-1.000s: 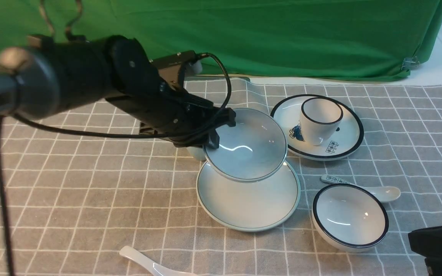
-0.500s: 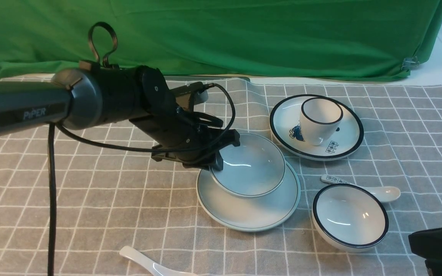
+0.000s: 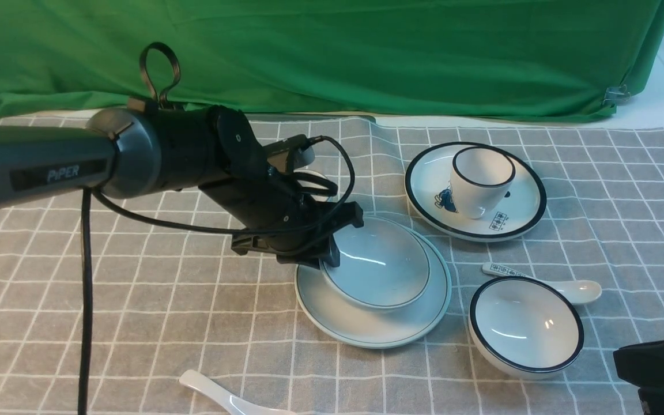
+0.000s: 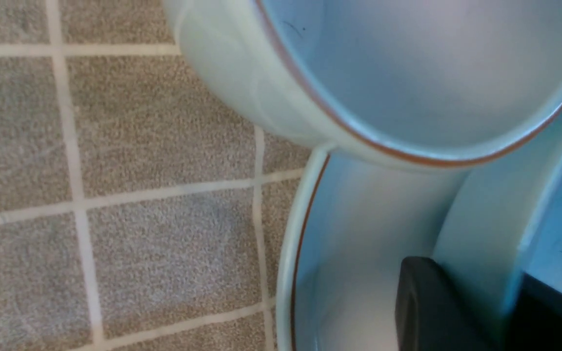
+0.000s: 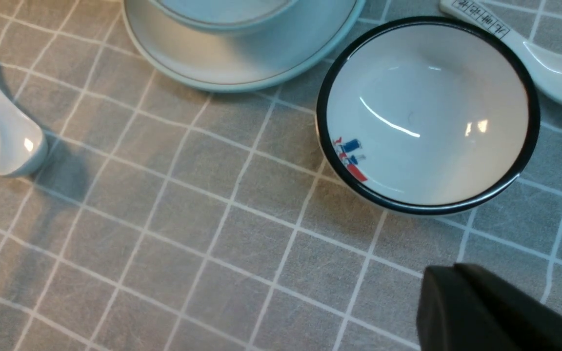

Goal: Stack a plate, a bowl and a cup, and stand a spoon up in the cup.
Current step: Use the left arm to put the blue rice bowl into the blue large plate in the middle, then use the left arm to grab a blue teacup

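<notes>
The left jaws are opening at the rim of the bowl [image 3: 375, 262], which sits centred in the plate [image 3: 366, 331] (whether it rests fully is unclear). The cup [image 4: 408, 73] stands just behind the plate. The spoon [image 3: 211, 391] lies on the desk [image 3: 136, 323] in front of the plate. The right jaws are shut.

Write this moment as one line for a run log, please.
left gripper: opening at bowl rim | bowl: sitting on plate | cup, spoon: not yet stacked
</notes>
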Available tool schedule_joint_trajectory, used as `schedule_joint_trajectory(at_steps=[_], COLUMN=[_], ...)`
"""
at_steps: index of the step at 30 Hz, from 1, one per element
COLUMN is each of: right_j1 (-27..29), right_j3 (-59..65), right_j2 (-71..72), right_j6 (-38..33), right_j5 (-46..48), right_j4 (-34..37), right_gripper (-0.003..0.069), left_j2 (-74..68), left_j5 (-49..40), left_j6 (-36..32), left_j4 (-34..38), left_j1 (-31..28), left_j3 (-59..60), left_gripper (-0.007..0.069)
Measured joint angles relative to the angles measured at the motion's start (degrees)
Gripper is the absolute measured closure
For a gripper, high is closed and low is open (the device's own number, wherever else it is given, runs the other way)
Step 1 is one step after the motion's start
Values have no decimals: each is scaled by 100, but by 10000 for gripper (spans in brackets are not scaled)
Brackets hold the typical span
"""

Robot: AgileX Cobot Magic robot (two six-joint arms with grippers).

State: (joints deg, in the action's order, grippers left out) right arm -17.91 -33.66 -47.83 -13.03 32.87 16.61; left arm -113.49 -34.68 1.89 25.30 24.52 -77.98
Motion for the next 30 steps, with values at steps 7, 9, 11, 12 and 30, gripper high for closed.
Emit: schedule_joint_trajectory(at_steps=[7,9,11,12,30], right_j1=[0,0,0,0,0], right_j3=[0,0,0,0,0], right_j2=[0,0,0,0,0], right_j6=[0,0,0,0,0], right_j5=[0,0,0,0,-18], right_j4=[2,2,2,2,2], right_gripper=[610,607,605,603,590], left_j2=[64,187,299,357,-370], left_j5=[-342,-655,-817,-892,-974], left_j6=[-128,-13,178,354,12], left_j4=[-241,-480,-655,-788,-1530], left_j1=[-16,-68,-142,-217,-864], left_j3=[-266,-559,-798,-940,-1837], left_gripper=[247,211,202,203,220])
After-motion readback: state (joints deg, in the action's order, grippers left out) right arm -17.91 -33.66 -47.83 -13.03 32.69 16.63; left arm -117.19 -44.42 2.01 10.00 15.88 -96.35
